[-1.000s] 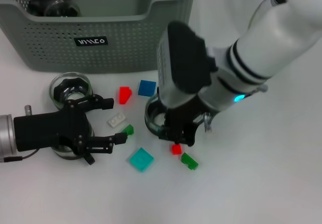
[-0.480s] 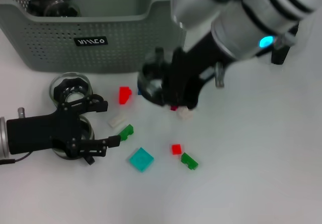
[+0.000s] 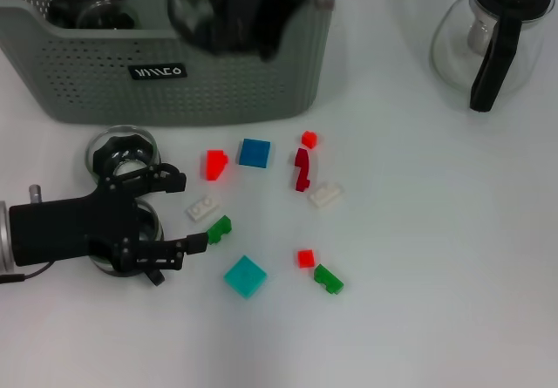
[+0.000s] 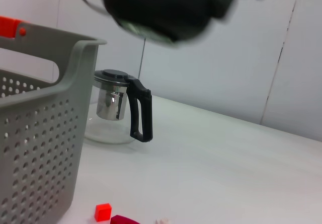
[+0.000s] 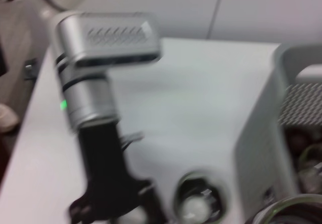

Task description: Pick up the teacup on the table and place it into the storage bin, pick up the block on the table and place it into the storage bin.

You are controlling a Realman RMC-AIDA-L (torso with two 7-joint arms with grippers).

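My right gripper point(image 3: 228, 11) hangs blurred over the grey-green storage bin point(image 3: 174, 83), shut on a glass teacup point(image 3: 193, 9). The left wrist view shows that teacup point(image 4: 166, 7) above the bin's rim point(image 4: 35, 148). Another teacup point(image 3: 87, 0) lies in the bin's far left corner. A further teacup point(image 3: 122, 153) stands on the table in front of the bin. Beside it my left gripper point(image 3: 187, 212) rests open, its body over one more teacup point(image 3: 118, 262). Several blocks lie loose: red point(image 3: 215, 163), blue point(image 3: 255, 153), teal point(image 3: 245, 275), green point(image 3: 220, 228).
A clear glass pitcher point(image 3: 488, 30) with a black handle stands at the far right. More small blocks are scattered mid-table: dark red point(image 3: 302, 168), white point(image 3: 324, 194), red point(image 3: 305, 257), green point(image 3: 328, 279).
My right gripper has lifted the teacup from among the blocks and carried it up and left over the storage bin. The left gripper has stayed nearly still.
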